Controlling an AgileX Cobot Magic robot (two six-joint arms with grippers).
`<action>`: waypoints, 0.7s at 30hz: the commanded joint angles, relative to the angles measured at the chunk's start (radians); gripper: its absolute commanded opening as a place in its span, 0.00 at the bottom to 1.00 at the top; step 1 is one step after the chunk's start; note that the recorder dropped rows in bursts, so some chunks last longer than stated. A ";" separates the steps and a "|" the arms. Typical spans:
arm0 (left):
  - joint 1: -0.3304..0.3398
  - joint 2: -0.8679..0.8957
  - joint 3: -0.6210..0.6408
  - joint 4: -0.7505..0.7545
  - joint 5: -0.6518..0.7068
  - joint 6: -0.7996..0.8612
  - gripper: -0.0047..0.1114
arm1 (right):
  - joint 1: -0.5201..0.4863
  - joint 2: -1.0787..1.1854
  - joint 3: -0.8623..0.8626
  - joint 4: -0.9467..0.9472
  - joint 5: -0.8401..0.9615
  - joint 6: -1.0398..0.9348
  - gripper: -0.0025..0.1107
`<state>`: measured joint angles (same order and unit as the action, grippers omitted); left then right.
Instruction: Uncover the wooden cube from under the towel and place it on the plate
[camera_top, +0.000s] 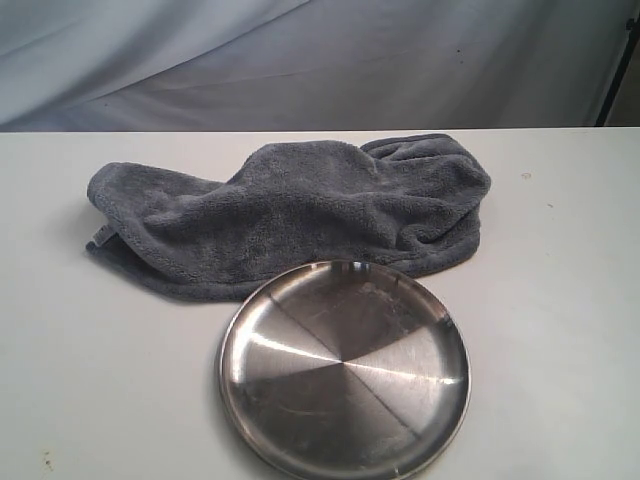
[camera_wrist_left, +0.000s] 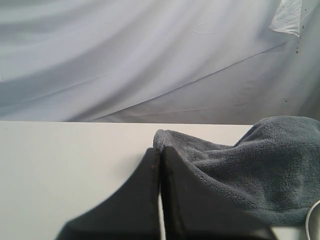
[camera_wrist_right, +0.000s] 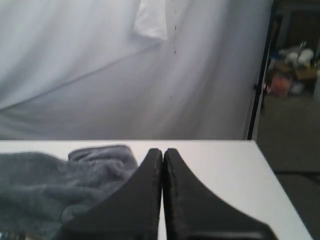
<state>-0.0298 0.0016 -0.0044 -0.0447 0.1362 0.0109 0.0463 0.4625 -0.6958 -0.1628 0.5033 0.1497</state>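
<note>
Open table (camera_top: 90, 380) on both sides, L & R, w/ plenty of room to come in low. Towel (camera_top: 300, 215) is heaped across the middle toward the back, bulkiest at its right end. Plate (camera_top: 345, 370) sits in front w/ its rim right against the towel's near edge, so no gap btwn them.

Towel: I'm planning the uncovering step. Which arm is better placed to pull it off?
Probably left. The left gripper, shut, has the towel edge in view well beyond its fingertips; the right gripper, also shut, sees it lying off to one side. Either must open first.
</note>
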 joint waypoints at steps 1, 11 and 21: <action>0.002 -0.002 0.004 0.001 -0.001 -0.001 0.05 | 0.004 0.096 -0.010 0.100 0.101 -0.082 0.02; 0.002 -0.002 0.004 0.001 -0.001 -0.003 0.05 | 0.004 0.287 -0.010 0.485 0.253 -0.363 0.02; 0.002 -0.002 0.004 0.001 -0.001 0.000 0.05 | 0.031 0.581 -0.010 0.801 0.284 -0.625 0.02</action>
<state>-0.0298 0.0016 -0.0044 -0.0447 0.1362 0.0109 0.0513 0.9726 -0.6999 0.5780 0.7887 -0.4186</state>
